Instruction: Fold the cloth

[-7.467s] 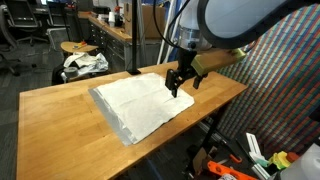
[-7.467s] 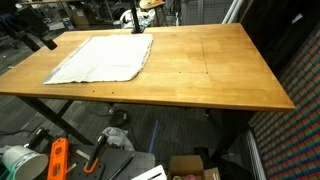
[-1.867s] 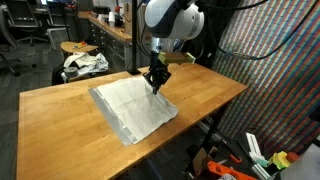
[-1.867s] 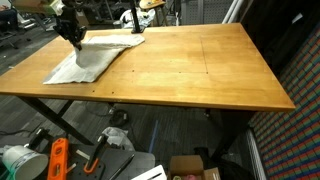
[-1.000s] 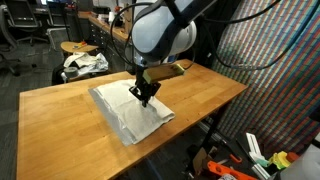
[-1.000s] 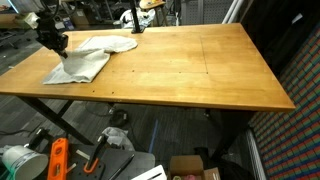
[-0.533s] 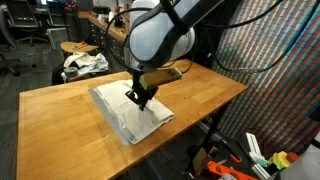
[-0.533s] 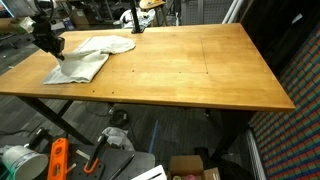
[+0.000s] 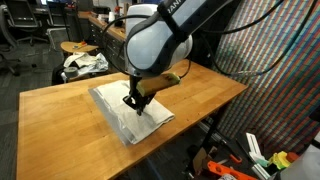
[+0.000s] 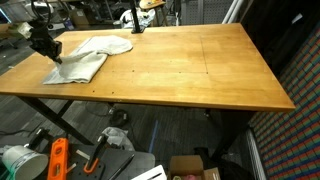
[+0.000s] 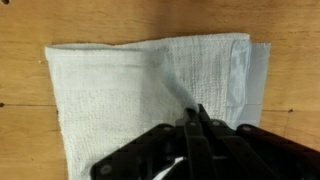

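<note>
The cloth [image 9: 128, 112], a white to light-grey wrinkly sheet, lies on the wooden table [image 9: 60, 120] with one part pulled up and over the rest. In both exterior views my gripper [image 9: 129, 101] hangs over the cloth [image 10: 85, 62] with a corner pinched in it. Seen from the wrist, the cloth [image 11: 110, 85] spreads flat below, a raised ridge of fabric running into my gripper [image 11: 193, 112], whose fingers are pressed together on it. From the far side, my gripper [image 10: 50, 50] is at the sheet's left end.
A round stool stands beside a white bundle with dark patches [image 9: 83, 63] behind the table. Tools and boxes [image 10: 60, 160] lie in front of the table. A coloured mesh wall [image 9: 275, 70] stands to one side. Bare wood [image 10: 200, 65] covers most of the tabletop.
My gripper has pinched the cloth edge and dragged it across the sheet, toward the table's front in one view. The folded-over part has grown; the grip has closed.
</note>
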`<state>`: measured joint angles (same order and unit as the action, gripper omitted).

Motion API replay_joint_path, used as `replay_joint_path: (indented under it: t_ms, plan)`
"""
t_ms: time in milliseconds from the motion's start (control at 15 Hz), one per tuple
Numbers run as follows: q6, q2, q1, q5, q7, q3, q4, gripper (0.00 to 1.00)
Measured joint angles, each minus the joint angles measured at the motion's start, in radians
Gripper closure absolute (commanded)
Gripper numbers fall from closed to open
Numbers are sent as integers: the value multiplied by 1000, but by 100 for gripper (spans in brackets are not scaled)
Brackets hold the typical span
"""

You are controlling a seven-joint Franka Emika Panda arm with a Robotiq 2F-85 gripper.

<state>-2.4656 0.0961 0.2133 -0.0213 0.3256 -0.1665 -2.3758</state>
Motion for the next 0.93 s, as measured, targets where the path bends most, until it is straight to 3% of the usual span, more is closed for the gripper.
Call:
replay_joint_path:
  t_ms: [67,200,733,933]
  plan:
    - [-13,5,3,3,6,-4,-2,72]
    - [-38,20,12,10,19,-14,-5,64]
    - [-62,34,25,124,19,-42,7,4]
    - [-77,12,-5,127,20,-10,58,0]
